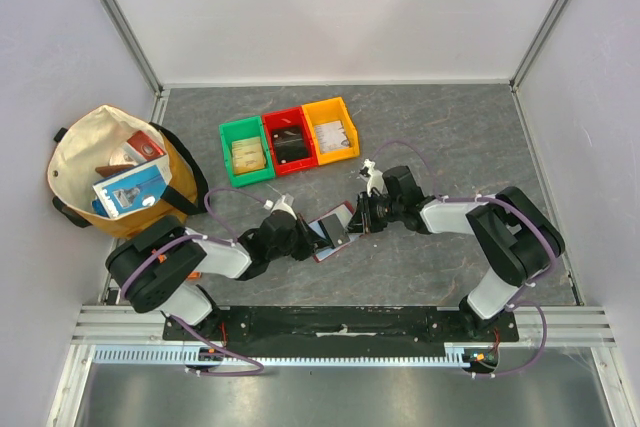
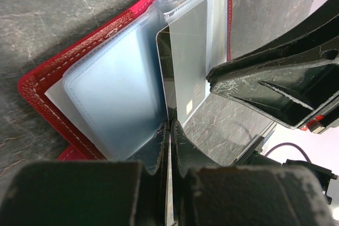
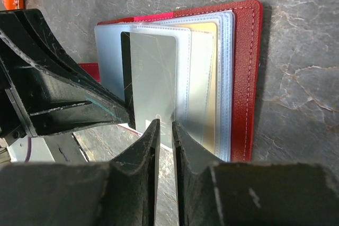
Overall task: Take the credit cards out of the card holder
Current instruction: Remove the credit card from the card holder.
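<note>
The card holder [image 1: 333,235] lies open on the table [image 1: 450,137], midway between the two arms, with its red cover [image 3: 246,78] flat on the surface and its clear plastic sleeves [image 2: 114,99] fanned upward. One pale, shiny card [image 3: 153,72] stands out in front of the sleeves. The left gripper [image 2: 169,130] is pinched tight on a thin edge at the card's lower corner. It looks like the card itself, though it may be the sleeve's lip. The right gripper [image 3: 164,128] sits at the card's near edge, its jaws a narrow slit apart with nothing plainly between them. The holder is probably light and floppy, so it will likely lift or slide unless one side is pinned. The sleeves look soft and slick, while the card is stiff, thin and smooth, so a shallow pinch could lose it. The best hold is likely across the card's flat faces at its free edge, clear of the plastic
</note>
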`<action>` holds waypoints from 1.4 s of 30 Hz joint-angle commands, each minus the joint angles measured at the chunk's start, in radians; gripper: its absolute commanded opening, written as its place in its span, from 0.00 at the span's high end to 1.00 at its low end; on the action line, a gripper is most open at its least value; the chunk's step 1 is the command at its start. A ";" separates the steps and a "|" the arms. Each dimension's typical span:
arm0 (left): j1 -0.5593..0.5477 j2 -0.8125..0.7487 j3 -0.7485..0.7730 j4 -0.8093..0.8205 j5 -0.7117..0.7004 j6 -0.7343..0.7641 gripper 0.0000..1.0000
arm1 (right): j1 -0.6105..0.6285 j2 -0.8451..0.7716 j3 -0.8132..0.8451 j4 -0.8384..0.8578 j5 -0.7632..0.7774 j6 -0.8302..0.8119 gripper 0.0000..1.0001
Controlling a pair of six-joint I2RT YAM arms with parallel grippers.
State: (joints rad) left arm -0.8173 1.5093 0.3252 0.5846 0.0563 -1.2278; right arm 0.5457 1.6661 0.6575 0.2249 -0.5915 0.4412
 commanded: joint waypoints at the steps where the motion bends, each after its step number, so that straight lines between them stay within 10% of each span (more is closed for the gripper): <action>1: 0.007 -0.040 -0.008 -0.034 -0.018 0.001 0.97 | -0.007 0.018 0.025 -0.036 0.031 -0.009 0.78; 10: 0.006 -0.058 -0.026 -0.045 -0.032 -0.006 0.96 | -0.016 0.021 0.019 -0.098 0.093 -0.041 0.79; 15: 0.012 -0.038 -0.035 0.006 -0.041 -0.021 0.69 | -0.015 0.024 0.021 -0.099 0.085 -0.044 0.79; 21: 0.029 -0.009 -0.022 0.030 -0.042 -0.022 0.64 | -0.015 0.023 0.019 -0.101 0.078 -0.045 0.79; 34: 0.032 -0.001 -0.066 0.075 -0.038 -0.044 0.98 | -0.015 0.008 0.019 -0.107 0.096 -0.048 0.79; 42: 0.040 -0.127 -0.106 -0.055 -0.003 0.001 0.98 | -0.015 -0.003 0.030 -0.122 0.107 -0.055 0.79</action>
State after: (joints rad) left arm -0.7845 1.4422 0.2543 0.6292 0.0544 -1.2556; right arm 0.5385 1.6684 0.6765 0.1795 -0.5720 0.4324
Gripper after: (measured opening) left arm 0.030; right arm 0.208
